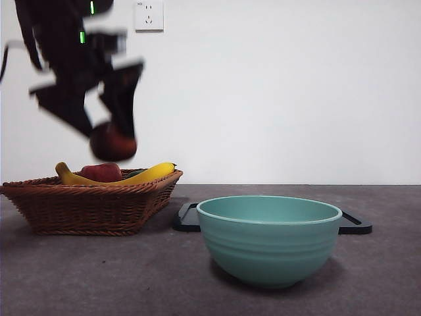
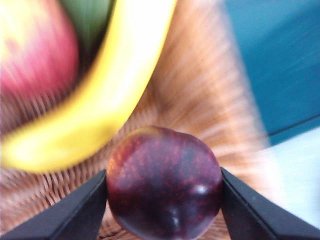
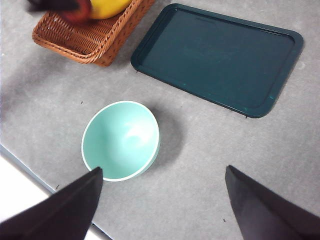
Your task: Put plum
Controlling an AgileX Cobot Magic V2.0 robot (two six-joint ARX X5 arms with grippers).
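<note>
Front view, near to far. Nearest stands a pale green ceramic bowl (image 1: 269, 238), alone on the grey table (image 1: 99, 276). Just behind it lies a flat dark teal rectangular tray (image 1: 355, 225), of which only the two ends show past the bowl. Beside the tray sits a brown woven wicker basket (image 1: 89, 204) holding a yellow banana (image 1: 148, 174) and a red apple-like fruit (image 1: 101, 172). Above the basket, clear of its contents, the left gripper (image 1: 113, 135) is clenched on the dark maroon-purple round plum (image 1: 112, 143); its black jaws press the fruit's two sides, as the left wrist view confirms. The right gripper (image 3: 162, 200) hangs high off to the side of the bowl and tray, out of the front view, its jaws spread wide, grasping nothing. A white wall with a white socket (image 1: 148, 16) closes the scene.
</note>
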